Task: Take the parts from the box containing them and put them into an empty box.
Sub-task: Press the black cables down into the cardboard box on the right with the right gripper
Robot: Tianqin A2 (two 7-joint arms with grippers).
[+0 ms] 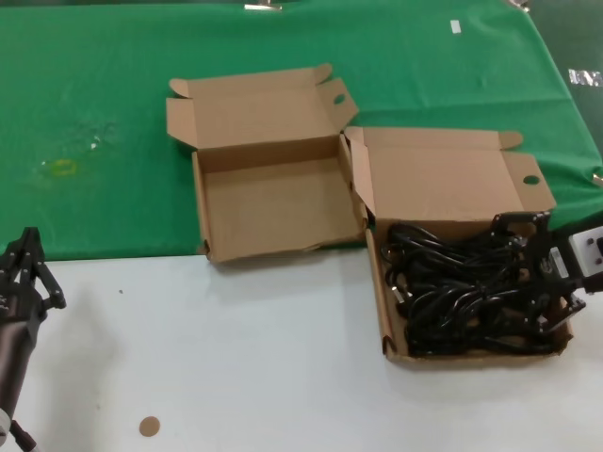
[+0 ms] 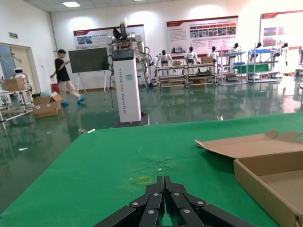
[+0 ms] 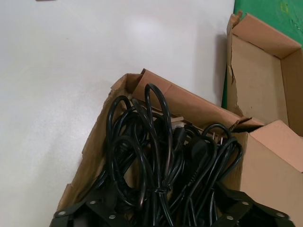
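Observation:
The parts, black power cords point(image 1: 462, 287), lie in a tangled heap in the box containing them point(image 1: 471, 356) at the right, its lid point(image 1: 443, 179) standing up behind. My right gripper point(image 1: 525, 278) is low over the right side of that heap, open wide, with cords between its fingers. In the right wrist view the cords point(image 3: 161, 156) fill the box point(image 3: 94, 142) and run between the spread fingers of the gripper point(image 3: 161, 210). The empty box point(image 1: 268, 155) stands open at the centre. My left gripper point(image 1: 28, 268) is parked at the far left, shut and empty point(image 2: 164, 179).
A green cloth point(image 1: 94, 94) covers the far half of the table, and the near half is white point(image 1: 236, 358). A small brown disc point(image 1: 149, 427) lies near the front edge. The empty box also shows in the left wrist view point(image 2: 270, 175) and in the right wrist view point(image 3: 265, 80).

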